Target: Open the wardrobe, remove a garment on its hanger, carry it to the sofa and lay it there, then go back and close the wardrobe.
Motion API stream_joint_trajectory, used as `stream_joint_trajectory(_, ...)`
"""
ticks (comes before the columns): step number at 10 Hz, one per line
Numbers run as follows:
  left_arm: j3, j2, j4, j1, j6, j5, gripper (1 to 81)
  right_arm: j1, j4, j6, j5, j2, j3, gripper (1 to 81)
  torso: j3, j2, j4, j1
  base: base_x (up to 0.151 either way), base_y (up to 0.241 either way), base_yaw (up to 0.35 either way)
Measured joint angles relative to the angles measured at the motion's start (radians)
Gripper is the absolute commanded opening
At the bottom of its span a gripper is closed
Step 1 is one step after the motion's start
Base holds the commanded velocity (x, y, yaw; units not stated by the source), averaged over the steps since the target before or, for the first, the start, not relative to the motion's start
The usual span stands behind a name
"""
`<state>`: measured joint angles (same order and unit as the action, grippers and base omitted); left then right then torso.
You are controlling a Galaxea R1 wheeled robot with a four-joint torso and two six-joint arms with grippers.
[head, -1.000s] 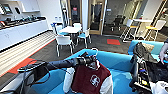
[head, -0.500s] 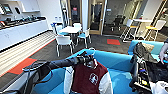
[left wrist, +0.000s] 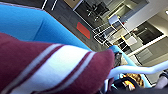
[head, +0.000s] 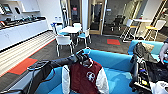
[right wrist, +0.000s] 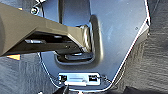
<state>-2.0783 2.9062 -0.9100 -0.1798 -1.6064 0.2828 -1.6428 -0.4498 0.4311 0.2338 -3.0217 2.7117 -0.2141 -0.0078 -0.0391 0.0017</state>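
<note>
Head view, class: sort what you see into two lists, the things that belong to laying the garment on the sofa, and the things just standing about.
Belongs to the job:
garment
hanger
sofa
left end effector

Just standing about:
white chairs
white table
kitchen counter
high stools

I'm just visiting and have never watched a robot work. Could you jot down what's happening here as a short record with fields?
Place: lounge with a kitchen counter
Carried item: dark red varsity jacket with white sleeves
Hung on: slim white plastic hanger
Holder: left gripper, at the hanger's top
Jacket position: hanging over the seat of the bright blue upholstered sofa
Nearby: small white chairs; a person's hand at right
</note>
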Motion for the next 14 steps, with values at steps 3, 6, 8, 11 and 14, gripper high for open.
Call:
stream_joint_trajectory(3, -0.199, 0.072, 0.0, 0.002, -0.004, 0.047, 1.0, 0.0, 0.0, 0.0, 0.001, 0.0, 0.0, 81.1, 0.0, 0.0, 0.0, 0.0, 0.0, 0.0, 0.0)
stream_joint_trajectory(6, -0.378, 0.176, -0.024, 0.004, -0.004, 0.066, 1.0, -0.001, 0.0, 0.0, 0.002, 0.0, 0.0, 81.1, 0.0, 0.0, 0.0, 0.0, 0.0, 0.0, 0.0)
stream_joint_trajectory(8, -0.453, 0.209, -0.076, -0.01, -0.005, 0.096, 1.0, -0.001, 0.0, 0.0, 0.004, -0.005, 0.0, 81.1, 0.0, 0.0, 0.0, 0.0, 0.0, 0.0, 0.0)
stream_joint_trajectory(11, -0.586, 0.21, -0.112, -0.04, -0.007, 0.13, 1.0, -0.005, -0.001, 0.0, 0.006, -0.005, 0.0, 81.1, -0.001, 0.0, 0.0, 0.0, 0.0, 0.0, 0.0)
stream_joint_trajectory(14, -0.63, 0.163, -0.143, -0.051, -0.007, 0.13, 1.0, -0.006, -0.002, -0.002, 0.007, -0.006, 0.0, 81.1, -0.001, 0.0, 0.0, 0.0, 0.0, 0.0, 0.0)
